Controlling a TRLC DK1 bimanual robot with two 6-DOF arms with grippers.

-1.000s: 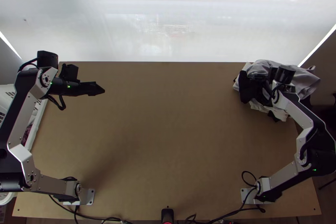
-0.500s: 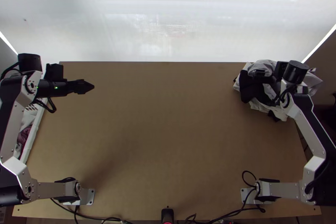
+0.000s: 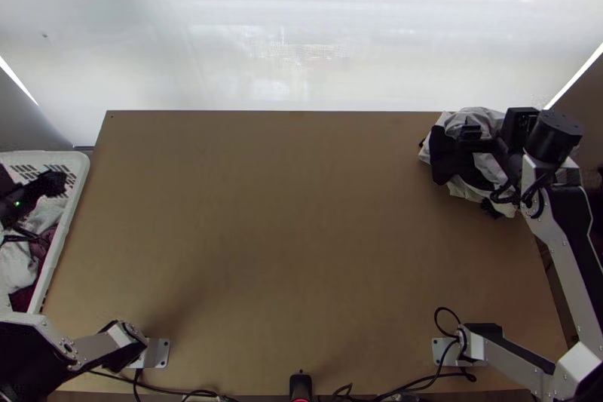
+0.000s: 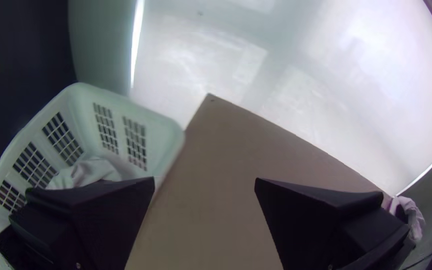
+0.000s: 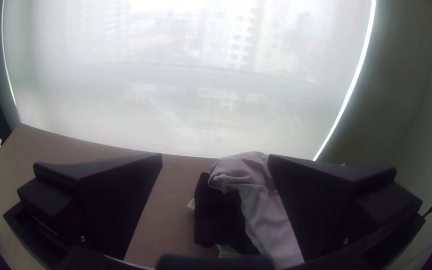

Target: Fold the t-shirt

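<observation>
At two o'clock on the table (image 3: 294, 251) — with twelve at the far edge, seen from the top — there is a messy pile (image 3: 452, 153) of clothes. It is all bunched up, with pale gray, black and white bits. The shirt must be folded, but I can't tell which of these bits is the shirt, or if it is in there at all. The right claw (image 3: 482, 139) is up over the pile, and its arm (image 3: 573, 251) starts from a base at four o'clock. In the right wrist view that claw is wide open, with its black fingers (image 5: 111, 200) far apart. The gray cloth (image 5: 271, 210) and the black cloth (image 5: 218, 210) show in the gap, and a bit of the gray goes behind one finger. The left arm (image 3: 94, 349) has its base at eight o'clock. Its claw, the left claw (image 3: 60, 182), is over at nine to ten o'clock, above the white basket (image 3: 75, 198) just beside the table. It is wide open too — its fingers (image 4: 111, 210) are spread well apart in the left wrist view. The basket has holes in its sides, and some white cloth (image 3: 19, 262) and dark red cloth (image 3: 29, 298) lie inside it. At six o'clock sits a small black thing (image 3: 300, 385) on the near edge, and past twelve o'clock a big pale blind (image 3: 301, 47) lets light in.
</observation>
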